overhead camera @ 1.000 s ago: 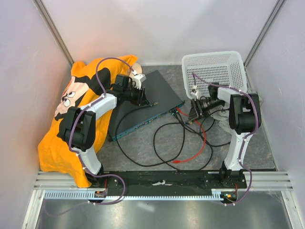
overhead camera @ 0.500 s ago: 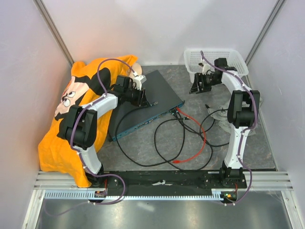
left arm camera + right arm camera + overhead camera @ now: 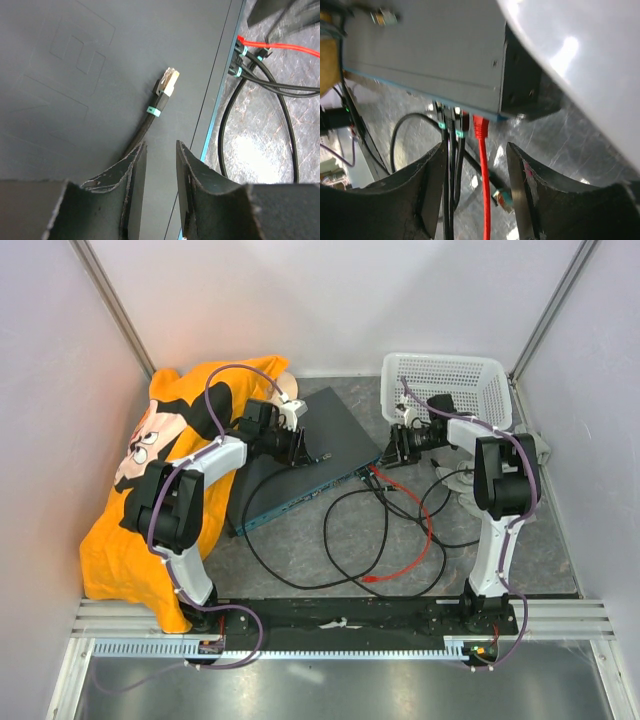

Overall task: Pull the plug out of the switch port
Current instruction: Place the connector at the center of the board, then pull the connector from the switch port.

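Observation:
The switch point(image 3: 340, 435) lies flat, dark-topped, its teal front face toward the arms. A red plug point(image 3: 479, 125) sits in a port near the right end of that face, with two black plugs point(image 3: 451, 120) beside it. My right gripper point(image 3: 476, 150) is open at that corner point(image 3: 390, 455), and the red cable point(image 3: 485, 200) runs down between its fingers untouched. My left gripper point(image 3: 159, 150) hovers open over the switch top point(image 3: 75, 100), nothing between its jaws. A loose black plug point(image 3: 167, 82) lies on the top just ahead, its cable passing under the left finger point(image 3: 134, 170).
A white mesh basket point(image 3: 455, 385) stands back right, close behind my right arm. An orange printed cloth point(image 3: 150, 470) is heaped on the left. Black cables point(image 3: 350, 540) loop in front of the switch, and a loose teal-booted plug point(image 3: 502, 197) lies on the floor.
My right arm swung up to the basket, then came back down to the switch's right front corner, its jaws narrowing a little. The left arm held still.

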Robot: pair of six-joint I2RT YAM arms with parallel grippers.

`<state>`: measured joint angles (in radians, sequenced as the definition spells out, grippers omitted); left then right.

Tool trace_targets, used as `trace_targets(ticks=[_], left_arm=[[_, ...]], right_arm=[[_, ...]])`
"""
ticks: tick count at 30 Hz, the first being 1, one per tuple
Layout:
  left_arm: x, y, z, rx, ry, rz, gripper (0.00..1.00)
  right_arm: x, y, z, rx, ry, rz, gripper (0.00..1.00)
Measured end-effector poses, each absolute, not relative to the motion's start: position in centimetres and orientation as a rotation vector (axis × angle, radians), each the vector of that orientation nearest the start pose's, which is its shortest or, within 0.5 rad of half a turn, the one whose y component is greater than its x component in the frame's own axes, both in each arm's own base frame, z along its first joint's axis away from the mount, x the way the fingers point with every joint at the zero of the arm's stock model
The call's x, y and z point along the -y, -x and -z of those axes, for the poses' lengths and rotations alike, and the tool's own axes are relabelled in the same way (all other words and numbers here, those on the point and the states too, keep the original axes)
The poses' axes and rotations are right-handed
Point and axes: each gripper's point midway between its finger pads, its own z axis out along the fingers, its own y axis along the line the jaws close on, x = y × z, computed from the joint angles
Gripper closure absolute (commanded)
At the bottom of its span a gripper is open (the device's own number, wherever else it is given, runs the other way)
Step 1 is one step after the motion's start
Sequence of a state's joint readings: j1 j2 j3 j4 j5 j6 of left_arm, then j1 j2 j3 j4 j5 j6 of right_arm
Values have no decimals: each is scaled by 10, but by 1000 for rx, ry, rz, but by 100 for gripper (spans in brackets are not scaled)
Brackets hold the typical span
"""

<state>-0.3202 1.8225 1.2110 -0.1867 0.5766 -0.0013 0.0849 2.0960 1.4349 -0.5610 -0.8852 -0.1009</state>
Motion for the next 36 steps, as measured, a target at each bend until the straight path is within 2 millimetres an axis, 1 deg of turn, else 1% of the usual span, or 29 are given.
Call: trace_targets(ticks=[5, 9, 10, 12, 14, 16, 18, 19, 21, 22, 24, 25, 27, 30, 32, 36], left_arm=[[230, -390, -88, -2277, -660, 833, 62], [229, -389, -87, -2281, -666, 828, 62], [229, -389, -87, -2281, -666, 828, 62], [229, -389, -87, -2281, -669, 826, 62], [228, -389, -86, -2281, -670, 823, 62], [228, -390, -86, -2281, -672, 818, 62], [228, -390, -86, -2281, -672, 816, 62], [227, -390, -86, -2281, -672, 815, 62], [227, -391, -85, -2282, -669, 808, 62], [227, -390, -85, -2283, -668, 808, 62], [226, -389, -83, -2288, -668, 809, 62], [226, -388, -82, -2291, -668, 809, 62], [225, -385, -78, -2301, -667, 810, 62], [223, -382, -73, -2319, -663, 807, 62], [222, -379, -70, -2331, -662, 806, 62], [221, -376, -67, -2339, -662, 807, 62]], right_arm=[[-167, -419, -52, -2465, 347, -1198, 41], [-159, -427, -54, -2447, 288, -1194, 39], [-156, -426, -54, -2444, 280, -1193, 32], [-148, -416, -55, -2451, 254, -1181, 29], [-142, -404, -62, -2448, 253, -1157, 28], [-137, -395, -79, -2420, 280, -1130, 30], [-136, -391, -99, -2371, 329, -1103, 34], [-136, -390, -107, -2346, 354, -1090, 37], [-137, -390, -115, -2319, 383, -1076, 41], [-137, -390, -114, -2320, 386, -1080, 42], [-138, -388, -104, -2339, 376, -1094, 44], [-139, -387, -97, -2353, 362, -1107, 46], [-141, -384, -79, -2379, 321, -1140, 48], [-145, -379, -54, -2421, 234, -1206, 48], [-147, -378, -41, -2428, 184, -1237, 48], [-152, -379, -35, -2416, 101, -1263, 48]])
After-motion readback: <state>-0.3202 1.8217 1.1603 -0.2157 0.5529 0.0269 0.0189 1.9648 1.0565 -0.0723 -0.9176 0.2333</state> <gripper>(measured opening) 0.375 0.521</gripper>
